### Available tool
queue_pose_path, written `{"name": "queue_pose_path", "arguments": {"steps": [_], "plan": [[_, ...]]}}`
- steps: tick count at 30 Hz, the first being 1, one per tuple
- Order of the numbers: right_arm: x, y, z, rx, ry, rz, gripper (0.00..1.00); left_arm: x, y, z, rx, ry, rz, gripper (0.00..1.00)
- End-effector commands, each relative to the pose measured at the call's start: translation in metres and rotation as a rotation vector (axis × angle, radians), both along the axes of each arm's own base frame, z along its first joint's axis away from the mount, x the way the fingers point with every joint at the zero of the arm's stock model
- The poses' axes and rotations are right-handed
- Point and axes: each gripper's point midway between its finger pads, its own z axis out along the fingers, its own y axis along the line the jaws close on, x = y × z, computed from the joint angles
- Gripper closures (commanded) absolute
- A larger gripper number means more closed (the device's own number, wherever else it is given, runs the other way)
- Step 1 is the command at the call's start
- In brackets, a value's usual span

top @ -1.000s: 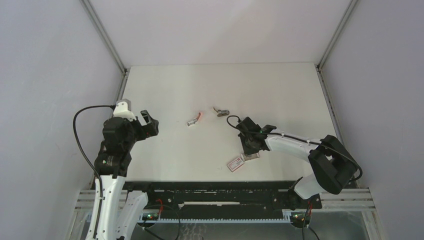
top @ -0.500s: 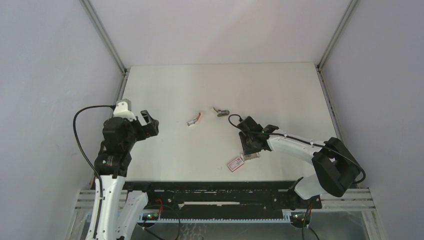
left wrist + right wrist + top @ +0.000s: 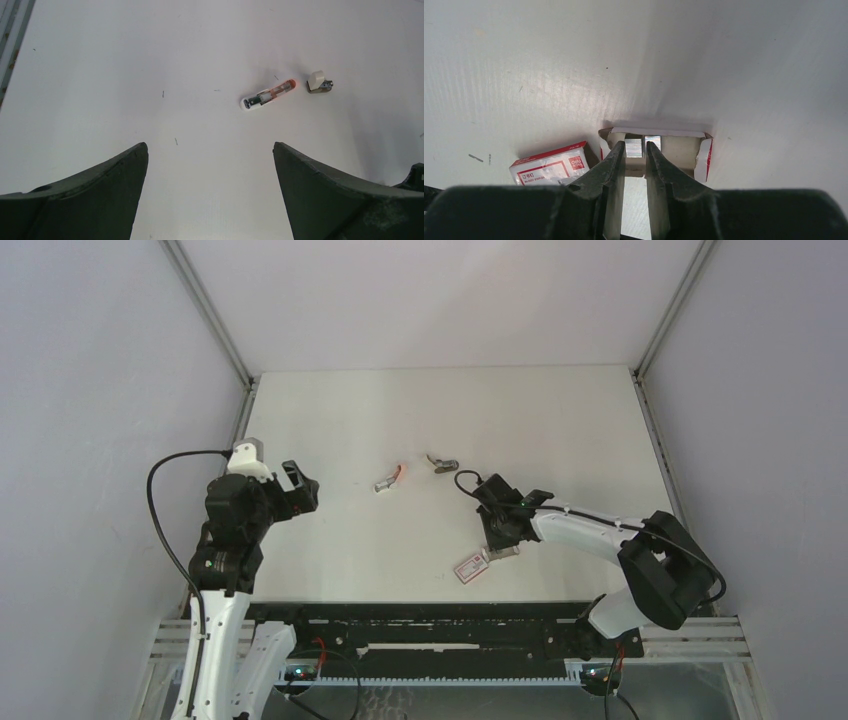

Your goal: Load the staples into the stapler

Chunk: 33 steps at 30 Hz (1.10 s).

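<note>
The staples [image 3: 634, 148] are two short silvery blocks side by side in a pale open tray [image 3: 679, 150], which shows as a small tray [image 3: 507, 551] in the top view. My right gripper [image 3: 636, 145] points down into the tray with its jaws a narrow gap apart. One block lies between the tips; I cannot tell whether they press on it. The stapler [image 3: 441, 463], small and cream-white on top, lies further back on the table [image 3: 319, 82]. My left gripper [image 3: 210, 144] hovers wide open and empty at the left [image 3: 300, 488], far from both.
A white sleeve with a red label [image 3: 549, 167] lies just left of the tray [image 3: 471, 567]. A slim white and orange piece with metal inside [image 3: 268, 95] lies left of the stapler [image 3: 390, 478]. Loose single staples [image 3: 175, 141] dot the white table.
The right gripper's jaws widened a little over the tray, and its arm shifted slightly. The left arm has not moved.
</note>
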Motion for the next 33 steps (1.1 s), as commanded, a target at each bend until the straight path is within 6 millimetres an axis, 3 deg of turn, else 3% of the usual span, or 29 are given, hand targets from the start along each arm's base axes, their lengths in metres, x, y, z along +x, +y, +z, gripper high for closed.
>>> {"name": "queue_pose_path", "arguments": {"steps": [1, 12, 33], "plan": [[0.007, 0.0, 0.005, 0.006, -0.041, -0.032, 0.79, 0.003, 0.0, -0.004, 0.009, -0.002, -0.011, 0.01], [0.01, -0.022, 0.006, -0.03, -0.056, -0.079, 0.81, 0.003, 0.001, -0.003, 0.01, -0.005, -0.01, 0.01], [0.006, -0.015, -0.01, -0.027, -0.008, -0.048, 0.92, 0.003, 0.001, -0.003, 0.012, -0.005, -0.006, 0.01]]}}
